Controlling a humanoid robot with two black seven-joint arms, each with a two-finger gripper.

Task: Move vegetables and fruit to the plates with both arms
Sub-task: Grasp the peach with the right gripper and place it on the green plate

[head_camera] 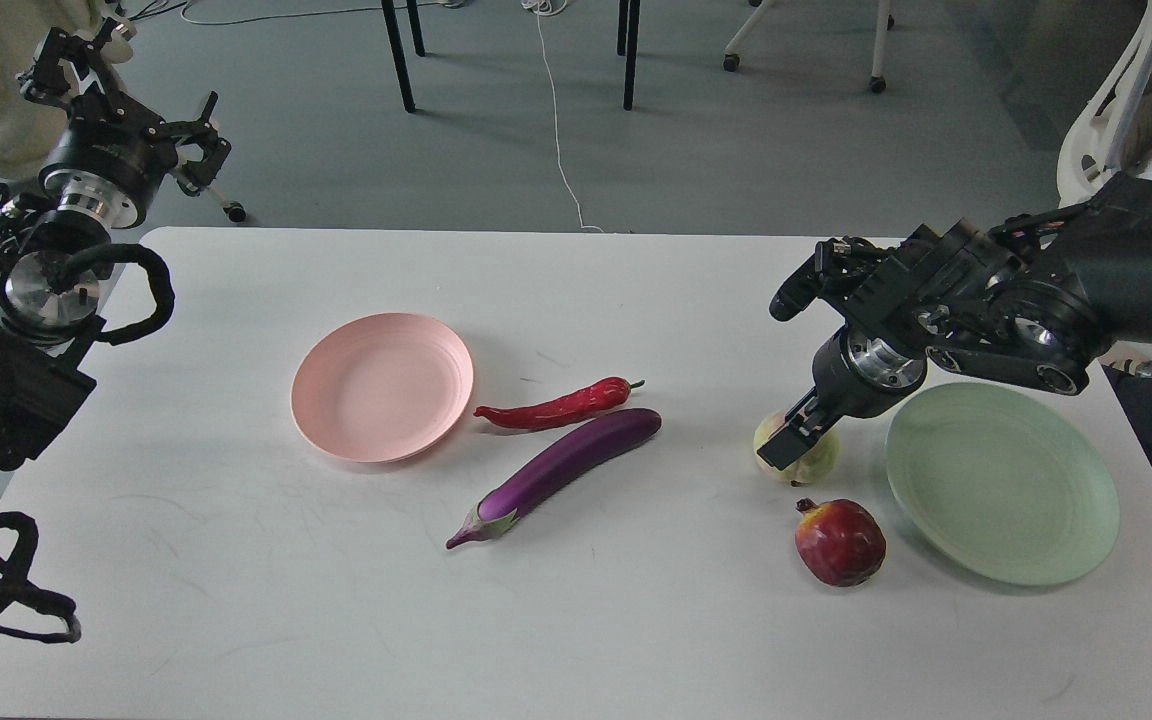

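Note:
The pale yellow-green peach [818,460] lies on the white table [236,560], left of the pale green plate [1001,485]. My right gripper [794,450] is lowered over the peach. One black finger [779,450] lies across the peach's near-left side, and the other is hidden behind it. The jaws look open around the peach. The dark red pomegranate [839,543] lies just in front. The purple eggplant [561,470] and the red chili [556,408] lie mid-table, right of the pink plate [381,385]. My left gripper [198,140] is open, raised beyond the table's far left corner.
Both plates hold nothing. Chair and table legs [398,55] and a white cable [556,120] are on the grey floor beyond the far edge. A white chair [1101,130] stands at the far right.

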